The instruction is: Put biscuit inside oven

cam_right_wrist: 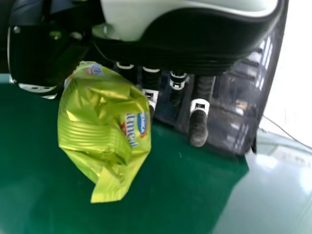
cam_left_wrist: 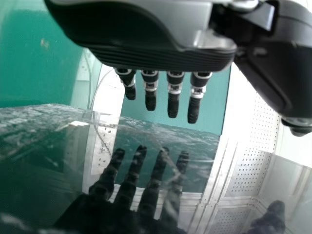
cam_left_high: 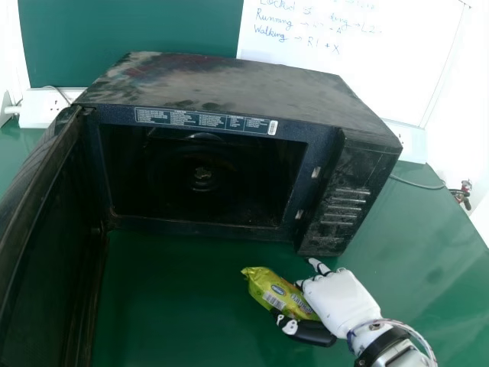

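The right hand (cam_left_high: 340, 298) clamps the green biscuit packet (cam_left_high: 279, 294) between thumb and fingers, on the near right side of the oven (cam_left_high: 221, 84). The grip should be firm but gentle, so the biscuits do not break. It is better to raise the packet above the lower edge of the opening, then move left and far, without touching the door (cam_left_high: 46, 252). The left hand (cam_left_wrist: 173, 100) is idle, its fingers straight.

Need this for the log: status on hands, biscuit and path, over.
Right hand gripping biscuit pack, outside the oven. Left hand open, empty. Oven door swung open, nothing seen blocking the opening.
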### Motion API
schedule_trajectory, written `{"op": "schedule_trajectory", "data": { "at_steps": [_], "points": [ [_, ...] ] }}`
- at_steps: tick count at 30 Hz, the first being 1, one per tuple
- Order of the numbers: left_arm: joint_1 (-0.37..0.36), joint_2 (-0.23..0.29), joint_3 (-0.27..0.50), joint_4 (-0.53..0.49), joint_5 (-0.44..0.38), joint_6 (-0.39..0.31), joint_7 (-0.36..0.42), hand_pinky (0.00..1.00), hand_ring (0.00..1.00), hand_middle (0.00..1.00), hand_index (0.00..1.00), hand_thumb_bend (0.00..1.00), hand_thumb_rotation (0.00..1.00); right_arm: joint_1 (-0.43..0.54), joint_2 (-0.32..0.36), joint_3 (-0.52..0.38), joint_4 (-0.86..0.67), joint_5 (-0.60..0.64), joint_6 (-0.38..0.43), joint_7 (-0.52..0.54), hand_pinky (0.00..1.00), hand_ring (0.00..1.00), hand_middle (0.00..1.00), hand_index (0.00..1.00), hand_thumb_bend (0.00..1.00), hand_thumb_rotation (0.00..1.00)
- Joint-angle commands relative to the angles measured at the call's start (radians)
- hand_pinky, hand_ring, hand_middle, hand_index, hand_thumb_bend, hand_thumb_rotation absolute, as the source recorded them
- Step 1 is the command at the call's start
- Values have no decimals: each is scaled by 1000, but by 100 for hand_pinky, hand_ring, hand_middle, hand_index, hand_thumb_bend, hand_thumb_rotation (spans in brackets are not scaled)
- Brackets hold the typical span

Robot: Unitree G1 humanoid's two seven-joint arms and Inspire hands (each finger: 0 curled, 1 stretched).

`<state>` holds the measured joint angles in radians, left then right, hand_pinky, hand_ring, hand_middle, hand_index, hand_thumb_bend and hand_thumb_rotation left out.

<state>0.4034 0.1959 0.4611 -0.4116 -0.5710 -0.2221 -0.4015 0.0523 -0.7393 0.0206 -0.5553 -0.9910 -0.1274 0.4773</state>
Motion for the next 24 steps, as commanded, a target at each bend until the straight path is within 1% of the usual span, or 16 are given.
{"op": "schedule_trajectory", "data": {
  "at_steps": [1,5,6,7,9,10,12,14,17,20,24],
  "points": [
    [7,-2,-2,-6,0,5,3,41,72,79,85,99,100,-18,7,-6,-27,17,-4,9,15,40,49,51,50,0],
    [6,-2,-2,1,4,0,3,41,72,79,85,98,100,-37,9,-5,-41,22,-4,19,15,44,47,50,50,0],
    [6,-2,-2,0,1,4,4,42,72,79,86,98,100,-43,9,-5,-42,21,-7,17,15,44,47,49,50,0],
    [5,-3,-3,0,-1,5,4,42,72,79,86,98,100,-50,9,-3,-43,20,-9,16,15,42,48,51,50,0],
    [5,-4,-3,1,-8,7,3,43,72,79,86,97,100,-63,15,0,-41,26,-15,7,15,44,47,50,50,0],
    [5,-3,-4,0,-10,9,2,43,72,79,85,96,100,-73,21,5,-36,26,-16,1,15,44,46,50,50,0],
    [5,-1,-3,1,-12,9,-3,48,72,80,86,97,100,-92,38,17,-32,20,-10,6,15,44,46,50,50,0],
    [7,-4,-2,-2,-4,10,6,51,73,80,86,97,100,-109,56,30,-29,9,-6,8,15,44,46,50,50,0],
    [7,-7,-4,-5,-2,12,14,50,72,79,85,97,100,-134,77,47,-17,-1,-14,-9,15,44,46,50,50,0],
    [10,-7,-5,-5,0,9,13,48,70,77,84,97,100,-163,98,66,7,-5,-29,-41,15,40,48,52,50,0],
    [8,-10,-5,0,3,0,12,51,70,77,85,98,100,-216,121,91,41,-10,-33,-54,15,40,48,52,50,0]
  ]
}}
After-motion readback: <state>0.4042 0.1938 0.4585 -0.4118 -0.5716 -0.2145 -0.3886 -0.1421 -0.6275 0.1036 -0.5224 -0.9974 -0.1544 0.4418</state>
